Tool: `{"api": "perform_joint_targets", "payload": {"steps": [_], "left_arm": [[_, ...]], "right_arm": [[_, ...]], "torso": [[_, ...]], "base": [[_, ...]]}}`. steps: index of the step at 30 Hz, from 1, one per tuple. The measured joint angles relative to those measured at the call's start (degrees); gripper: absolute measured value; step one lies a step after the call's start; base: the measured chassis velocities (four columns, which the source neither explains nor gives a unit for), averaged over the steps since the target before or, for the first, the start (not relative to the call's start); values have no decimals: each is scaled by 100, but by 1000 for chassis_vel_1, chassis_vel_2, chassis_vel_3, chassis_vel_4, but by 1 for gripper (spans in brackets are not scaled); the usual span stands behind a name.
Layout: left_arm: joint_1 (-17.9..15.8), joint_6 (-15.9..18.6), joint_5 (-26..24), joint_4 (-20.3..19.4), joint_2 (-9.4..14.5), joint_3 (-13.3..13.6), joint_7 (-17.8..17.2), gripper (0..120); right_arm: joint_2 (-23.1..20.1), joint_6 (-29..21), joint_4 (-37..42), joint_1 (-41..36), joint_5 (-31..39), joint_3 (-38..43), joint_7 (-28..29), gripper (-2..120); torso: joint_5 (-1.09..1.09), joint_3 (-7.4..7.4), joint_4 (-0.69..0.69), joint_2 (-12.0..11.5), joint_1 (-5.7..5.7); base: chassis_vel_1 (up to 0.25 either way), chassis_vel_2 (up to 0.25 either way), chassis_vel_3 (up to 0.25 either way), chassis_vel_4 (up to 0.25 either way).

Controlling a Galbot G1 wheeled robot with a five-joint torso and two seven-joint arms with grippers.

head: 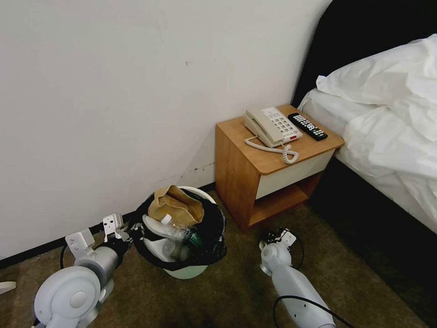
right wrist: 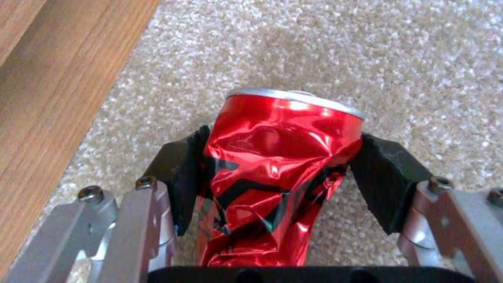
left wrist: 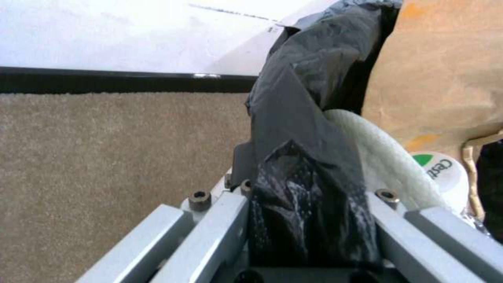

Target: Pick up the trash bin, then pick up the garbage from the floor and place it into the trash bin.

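The trash bin (head: 187,272), white with a black liner (left wrist: 298,129), is by the wall on my left. My left gripper (head: 135,231) is shut on its left rim, with liner bunched between the fingers. Inside lie a brown paper bag (head: 175,204), a plastic bottle (head: 180,232) and a white slipper (left wrist: 382,157). My right gripper (head: 276,237) hangs low over the carpet in front of the nightstand. Its black pads (right wrist: 388,169) press both sides of a crushed red can (right wrist: 272,157), which stands top-up just above the carpet.
A wooden nightstand (head: 241,177) stands right of the bin, carrying a beige telephone (head: 273,125) and a black remote (head: 307,126). The bed (head: 391,118) with white linen is at the right. Open brown carpet (head: 227,296) lies between my arms.
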Motion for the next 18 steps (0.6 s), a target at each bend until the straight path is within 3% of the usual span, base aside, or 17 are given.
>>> {"api": "perform_joint_targets", "payload": {"steps": [9,18], "left_arm": [[-30,-14,66,91,-35,52,37,3],[-45,-24,111,112,-53,126,46,3]], "right_arm": [[-70,-122,602,-263,185,-207,247,59],[-173,-234,1607,-499,365,-406,809,56]], "torso": [[14,2,8,-2,1],[4,0,2,-2,1]], "base": [[0,0,0,0],[0,0,0,0]]}}
